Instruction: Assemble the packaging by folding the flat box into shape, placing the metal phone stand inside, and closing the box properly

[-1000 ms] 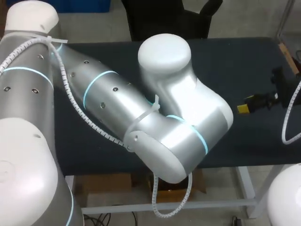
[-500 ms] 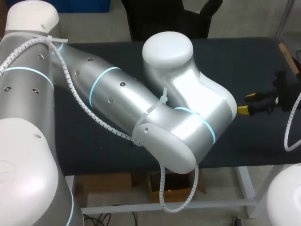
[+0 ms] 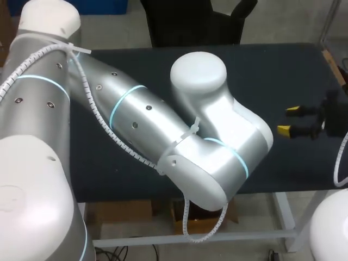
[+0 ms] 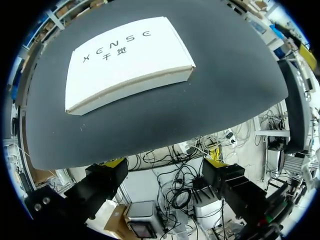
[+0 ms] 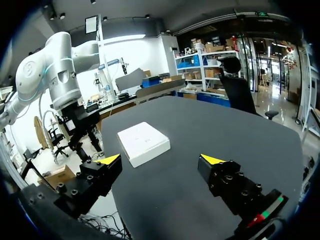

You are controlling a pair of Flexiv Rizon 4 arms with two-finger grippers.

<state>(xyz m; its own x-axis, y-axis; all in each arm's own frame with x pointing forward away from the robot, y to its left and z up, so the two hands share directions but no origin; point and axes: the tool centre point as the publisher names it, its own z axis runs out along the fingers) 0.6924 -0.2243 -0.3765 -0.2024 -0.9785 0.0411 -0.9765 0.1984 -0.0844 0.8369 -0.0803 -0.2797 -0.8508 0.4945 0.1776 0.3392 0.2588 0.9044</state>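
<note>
Though the white box (image 4: 127, 62) lies closed on the surface (image 4: 210, 107), left pincer (image 4: 165, 164) and right pincer (image 5: 161, 159) both open and empty, I judge the left pincer is still coming down to work on the box.

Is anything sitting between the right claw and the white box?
No. The right wrist view shows only bare table between the right gripper and the white box.

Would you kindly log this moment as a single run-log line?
box: closed, lying on table | left pincer: open, empty, apart from box | right pincer: open, empty, apart from box
</note>
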